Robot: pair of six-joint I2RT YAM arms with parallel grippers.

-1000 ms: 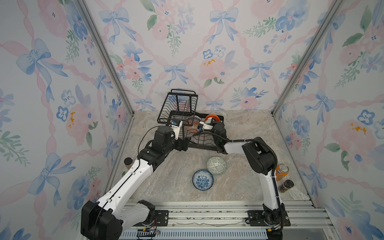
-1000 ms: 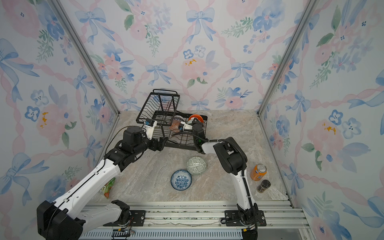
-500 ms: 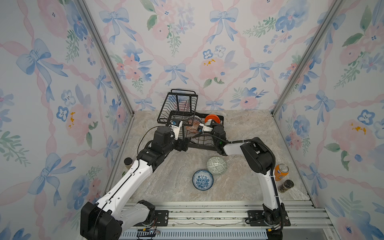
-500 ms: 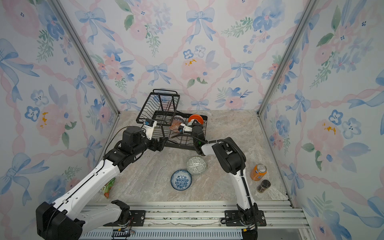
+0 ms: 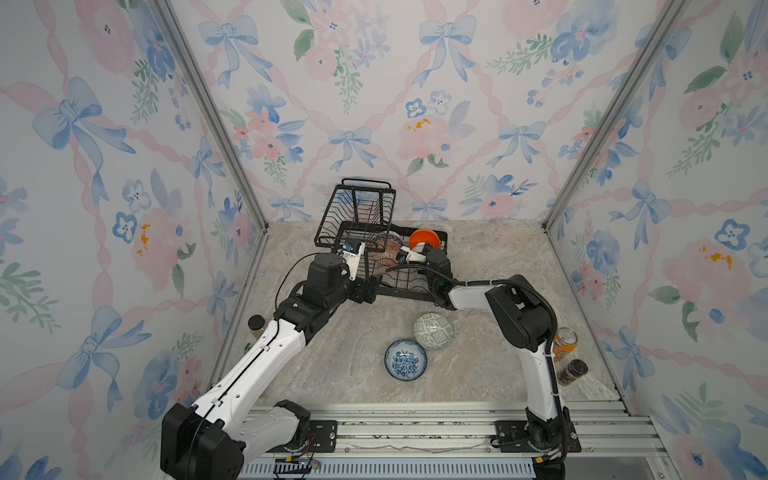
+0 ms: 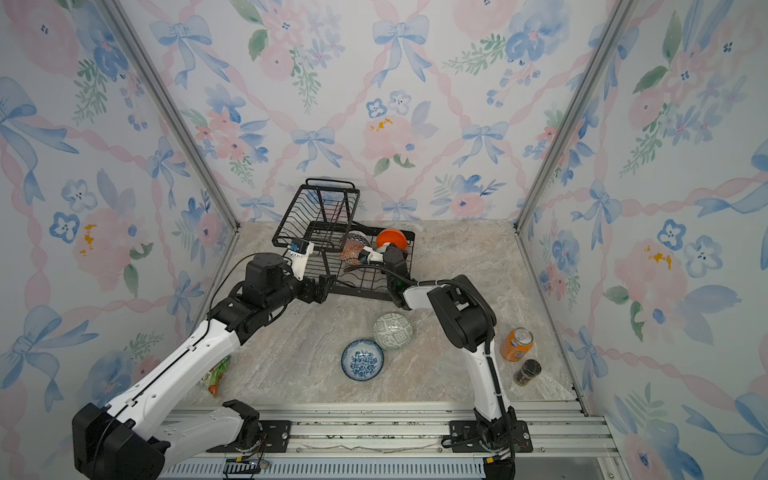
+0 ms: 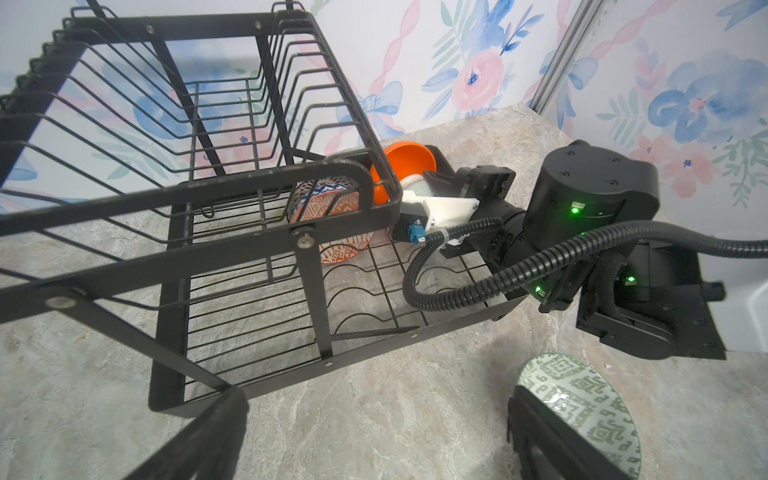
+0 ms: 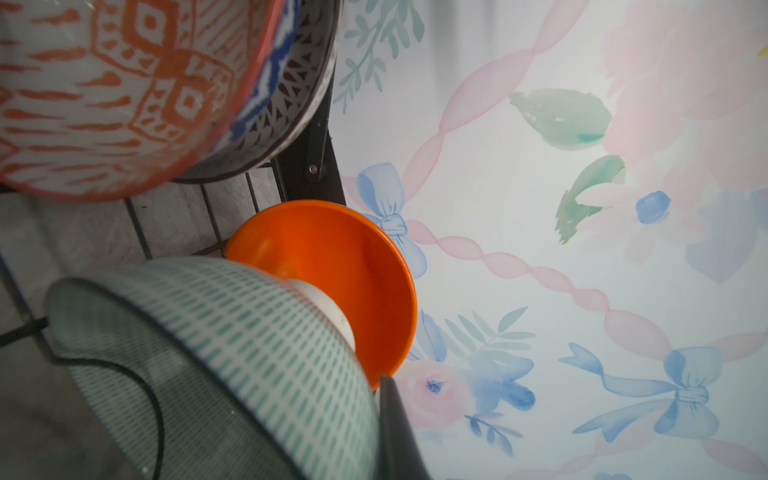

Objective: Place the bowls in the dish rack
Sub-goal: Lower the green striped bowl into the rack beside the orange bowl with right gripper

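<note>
Where the right gripper (image 7: 432,180) is clamped on a mint bowl (image 8: 232,353), that bowl sits tilted over the dish rack's (image 7: 208,195) lower tray, just beside an orange bowl (image 8: 332,257). The left gripper (image 5: 368,291) hangs wide open and empty at the rack's near corner. A green-patterned bowl (image 5: 433,331) and a blue bowl (image 5: 405,359) lie on the bench (image 5: 332,365).

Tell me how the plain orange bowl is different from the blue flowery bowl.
The orange bowl is plain; the blue flowery bowl has a blue-and-white pattern. The orange bowl stands on edge in the dish rack; the blue flowery bowl lies mouth up on the table. Both are small and round.
</note>
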